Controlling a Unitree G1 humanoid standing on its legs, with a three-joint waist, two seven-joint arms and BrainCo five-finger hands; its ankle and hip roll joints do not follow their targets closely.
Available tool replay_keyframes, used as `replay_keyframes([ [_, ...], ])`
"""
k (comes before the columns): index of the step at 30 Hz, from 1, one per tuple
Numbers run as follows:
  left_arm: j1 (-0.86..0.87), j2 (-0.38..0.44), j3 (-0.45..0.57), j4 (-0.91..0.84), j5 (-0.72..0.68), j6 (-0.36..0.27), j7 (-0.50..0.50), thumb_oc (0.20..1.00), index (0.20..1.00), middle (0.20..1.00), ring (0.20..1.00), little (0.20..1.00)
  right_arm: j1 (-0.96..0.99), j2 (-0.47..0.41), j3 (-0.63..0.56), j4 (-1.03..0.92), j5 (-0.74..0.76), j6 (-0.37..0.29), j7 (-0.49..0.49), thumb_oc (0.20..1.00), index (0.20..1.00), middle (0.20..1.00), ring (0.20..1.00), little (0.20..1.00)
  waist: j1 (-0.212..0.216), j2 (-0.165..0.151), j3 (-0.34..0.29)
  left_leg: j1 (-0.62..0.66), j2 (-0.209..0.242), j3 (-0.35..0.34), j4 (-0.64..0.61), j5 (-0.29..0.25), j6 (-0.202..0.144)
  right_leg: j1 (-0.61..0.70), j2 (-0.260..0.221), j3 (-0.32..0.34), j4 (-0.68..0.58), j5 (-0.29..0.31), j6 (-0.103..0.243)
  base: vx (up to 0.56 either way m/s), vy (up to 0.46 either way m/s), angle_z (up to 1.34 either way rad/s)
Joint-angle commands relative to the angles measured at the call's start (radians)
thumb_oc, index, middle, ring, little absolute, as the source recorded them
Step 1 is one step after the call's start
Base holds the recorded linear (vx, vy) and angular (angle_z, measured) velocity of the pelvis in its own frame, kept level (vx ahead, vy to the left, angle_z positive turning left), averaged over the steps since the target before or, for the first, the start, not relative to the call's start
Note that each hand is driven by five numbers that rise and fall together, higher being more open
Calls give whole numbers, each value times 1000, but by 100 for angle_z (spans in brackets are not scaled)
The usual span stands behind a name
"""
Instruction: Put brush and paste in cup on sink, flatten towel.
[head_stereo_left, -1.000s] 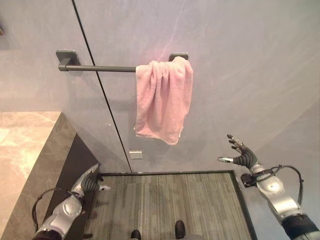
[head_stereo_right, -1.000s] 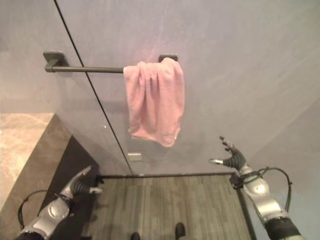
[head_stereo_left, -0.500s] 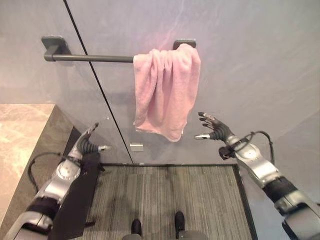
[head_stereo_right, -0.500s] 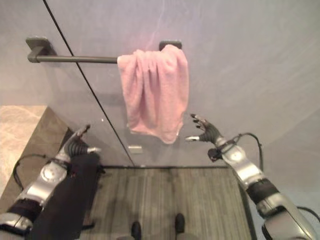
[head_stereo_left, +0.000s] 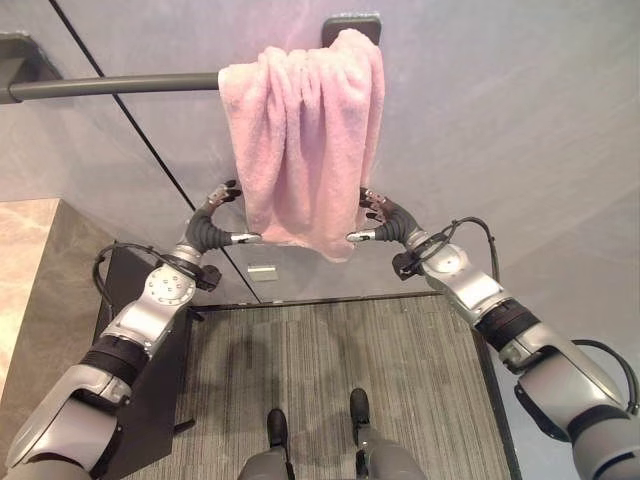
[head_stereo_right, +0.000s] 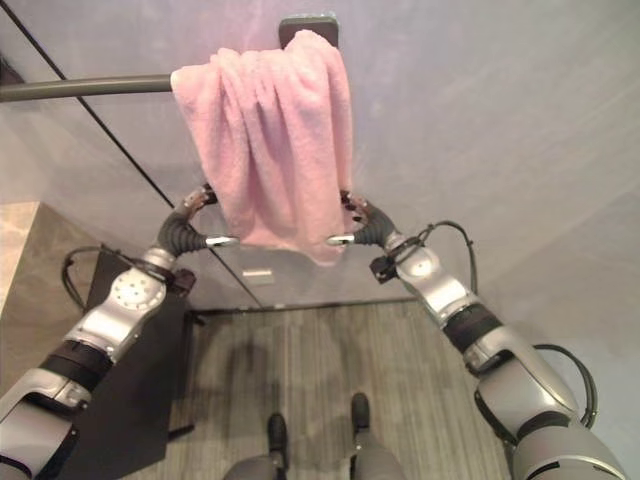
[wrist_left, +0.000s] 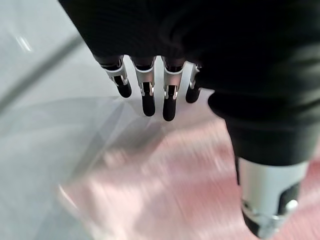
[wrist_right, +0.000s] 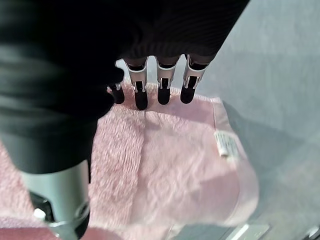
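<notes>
A pink towel hangs bunched over the right end of a dark wall rail. Its lower edge hangs between my two hands. My left hand is at the towel's lower left corner, fingers straight and thumb pointing toward the cloth, open. My right hand is at the lower right corner, also open, with its thumb close to the hem. In the right wrist view the towel lies just past the fingers, a small white label on its edge. In the left wrist view the towel shows below the straight fingers.
A grey wall carries the rail, with a dark seam line running down it. A marble counter with a dark side panel stands at the left. A striped grey mat covers the floor below. A small wall plate sits under the towel.
The left hand has risen, and both hands have closed in on the towel's lower corners. The camera has moved nearer, so the towel and rail look bigger and higher.
</notes>
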Motion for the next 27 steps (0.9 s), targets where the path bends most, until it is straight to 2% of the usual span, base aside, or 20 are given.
replay_keyframes([
  [1, -95, -29, -29, 6, -18, -45, 0, 1000, 1000, 1000, 1000, 1000, -44, 45, 4, -22, 65, -28, -28, 1000, 1000, 1000, 1000, 1000, -16, -45, -42, -31, -11, 5, 92, -28, -10, -31, -84, 87, 11, 14, 94, 20, -2, -13],
  [2, -95, -29, -29, 6, -18, -45, 0, 1000, 1000, 1000, 1000, 1000, -44, 45, 4, -23, 65, -28, -28, 893, 893, 893, 893, 893, -15, -45, -43, -30, -11, 5, 91, -28, -10, -31, -84, 87, 11, 14, 94, 26, -4, -15],
  [3, -93, -39, -31, 12, -17, -42, 2, 200, 200, 200, 200, 200, -37, 54, 4, -27, 66, -28, -29, 533, 533, 533, 533, 533, -18, -46, -44, -28, -11, 7, 88, -27, -10, -31, -83, 89, 11, 15, 94, 23, -7, -13],
  [4, -90, -53, -30, 11, -21, -44, 3, 200, 200, 200, 200, 200, -30, 58, 1, -37, 59, -30, -29, 260, 260, 260, 260, 260, -20, -46, -45, -24, -11, 7, 86, -26, -11, -30, -81, 91, 11, 15, 94, 53, -13, -6],
  [5, -54, -83, -26, 25, -29, -42, 0, 200, 200, 200, 200, 200, -4, 68, -1, -83, 37, -37, -37, 200, 200, 200, 200, 200, -26, -47, -52, -12, -7, 12, 81, -28, -11, -25, -79, 96, 10, 12, 96, 66, -16, -2],
  [8, -7, -124, -10, 25, -21, -34, 5, 200, 200, 200, 200, 200, 66, 100, -26, -124, 30, -44, -44, 200, 200, 200, 200, 200, -27, -47, -64, 12, -5, 15, 75, -31, -10, -8, -76, 97, 10, 5, 96, 56, -17, -3],
  [16, 99, -141, 42, -29, 16, -17, 13, 200, 200, 200, 200, 200, 205, 106, -85, -261, 40, -57, -32, 200, 200, 200, 200, 200, -23, -50, -92, 64, -2, 13, 52, -34, -9, 38, -75, 87, 7, -2, 102, 34, -11, -1],
  [23, 263, -128, 173, -205, 20, -24, 38, 200, 200, 200, 200, 200, 324, 51, -162, -503, 62, -80, -7, 200, 200, 200, 200, 200, -12, -58, -119, 101, 4, 4, 29, -27, -9, 74, -74, 69, 6, -8, 104, 1, -3, 1],
  [27, 369, -109, 284, -386, 50, -53, 69, 200, 200, 200, 200, 200, 354, 30, -192, -669, 73, -117, 25, 200, 200, 200, 200, 200, 9, -69, -133, 107, 10, -13, 12, -14, -11, 92, -76, 44, 7, -18, 102, -25, -9, 7],
])
